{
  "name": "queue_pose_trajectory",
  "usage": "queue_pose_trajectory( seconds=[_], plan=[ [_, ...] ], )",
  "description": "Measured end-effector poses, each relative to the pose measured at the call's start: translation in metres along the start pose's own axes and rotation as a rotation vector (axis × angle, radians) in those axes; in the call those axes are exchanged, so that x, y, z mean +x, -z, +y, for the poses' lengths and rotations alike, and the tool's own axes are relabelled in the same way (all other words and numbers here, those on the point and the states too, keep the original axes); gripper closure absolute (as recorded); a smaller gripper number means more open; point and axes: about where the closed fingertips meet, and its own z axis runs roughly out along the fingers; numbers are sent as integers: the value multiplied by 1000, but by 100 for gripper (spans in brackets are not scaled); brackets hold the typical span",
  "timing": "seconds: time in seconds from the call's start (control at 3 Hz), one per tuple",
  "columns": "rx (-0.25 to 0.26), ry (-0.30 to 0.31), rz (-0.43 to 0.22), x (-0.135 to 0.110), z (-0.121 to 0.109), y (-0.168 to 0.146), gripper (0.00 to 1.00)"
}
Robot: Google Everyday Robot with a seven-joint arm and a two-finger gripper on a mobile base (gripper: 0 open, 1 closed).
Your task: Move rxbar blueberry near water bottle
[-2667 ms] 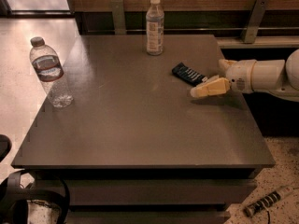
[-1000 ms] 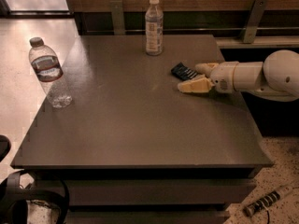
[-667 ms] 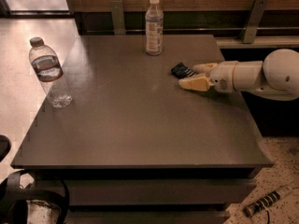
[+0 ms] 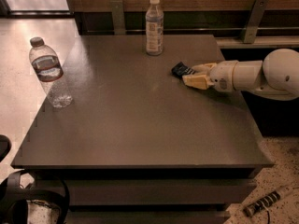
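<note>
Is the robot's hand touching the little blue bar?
Touching. In the camera view, the gripper, at the right of the table, overlaps one end of the rxbar blueberry with no gap.

The snack bar [image 4: 180, 70] is dark blue-black with small white lettering. The gripper [image 4: 197, 74], just beside the bar on the table's right side, is pale yellow on a white arm [image 4: 261, 73]. The water bottle [image 4: 49, 73] is clear, with a grey cap and a red-striped band label. The other bottle [image 4: 153, 26] has a white cap and a pale label. The table [image 4: 140, 125] is plain grey-brown.
</note>
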Motion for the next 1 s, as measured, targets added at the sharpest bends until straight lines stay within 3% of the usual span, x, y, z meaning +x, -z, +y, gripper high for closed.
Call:
queue_pose_trajectory(
  seconds=[0.33, 0.67, 1.0],
  plan=[
    [-12, 17, 15, -12, 0, 7, 100],
    [-25, 53, 33, -41, 6, 24, 100],
    [-58, 76, 30, -67, 23, 39, 100]
  ],
)
